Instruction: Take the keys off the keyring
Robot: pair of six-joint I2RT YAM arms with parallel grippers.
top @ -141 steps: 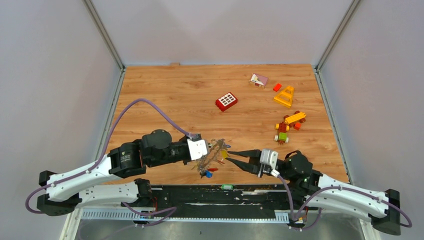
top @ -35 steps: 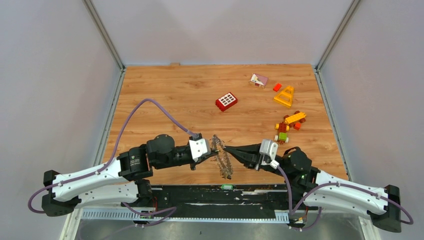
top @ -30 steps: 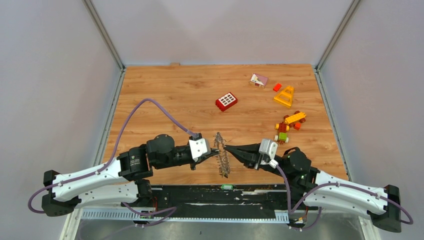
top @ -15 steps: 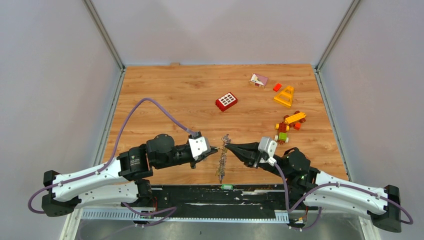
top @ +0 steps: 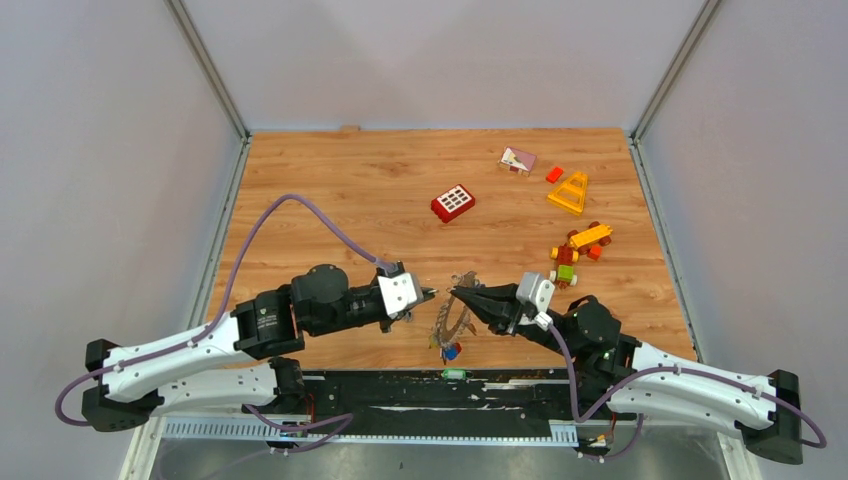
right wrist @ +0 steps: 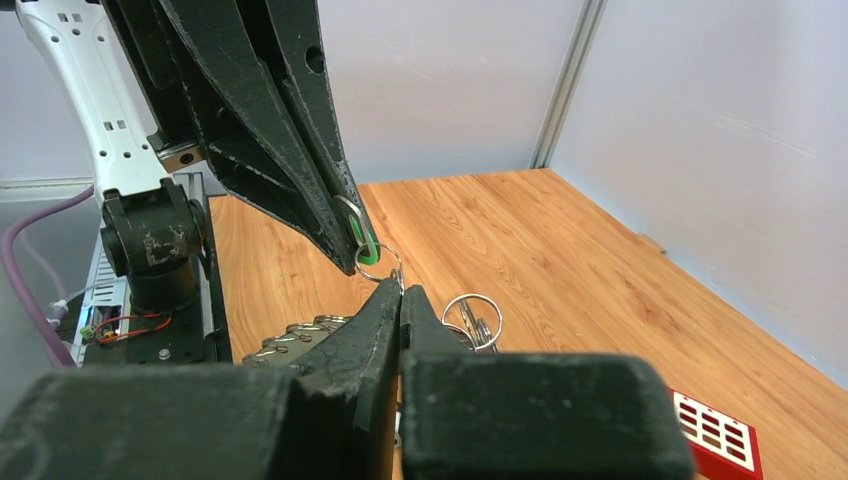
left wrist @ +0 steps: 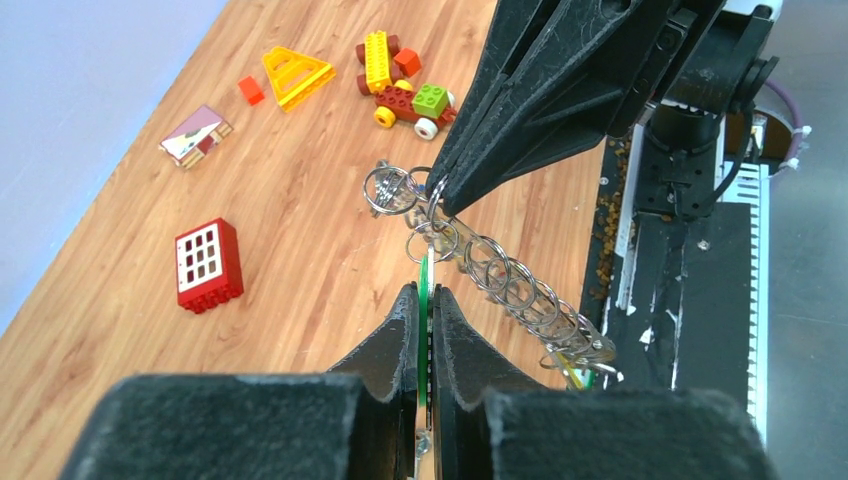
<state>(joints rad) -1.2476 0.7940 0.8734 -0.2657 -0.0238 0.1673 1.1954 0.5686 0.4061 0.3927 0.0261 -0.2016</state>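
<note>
The keyring (top: 449, 322) hangs between my two grippers above the table's near edge, with keys (top: 450, 350) with blue and red heads dangling at its low end. My left gripper (top: 431, 293) is shut on a green-headed key (left wrist: 425, 283) that is joined by a small ring to the bundle. My right gripper (top: 456, 292) is shut on the keyring's top; its tip meets the ring (right wrist: 401, 288) in the right wrist view. In the left wrist view the keyring (left wrist: 505, 290) shows as a row of small rings slanting down to the right.
A red brick (top: 453, 203) lies on the wooden table (top: 330, 190) beyond the grippers. A toy vehicle (top: 570, 257), a yellow triangle (top: 570, 192), a small red block (top: 554, 174) and a pink block (top: 517, 161) lie at the back right. A black strip (top: 420, 390) runs along the near edge.
The key bundle has turned from edge-on to a more open loop, and its low end has swung right. Both gripper tips stay close together at its top.
</note>
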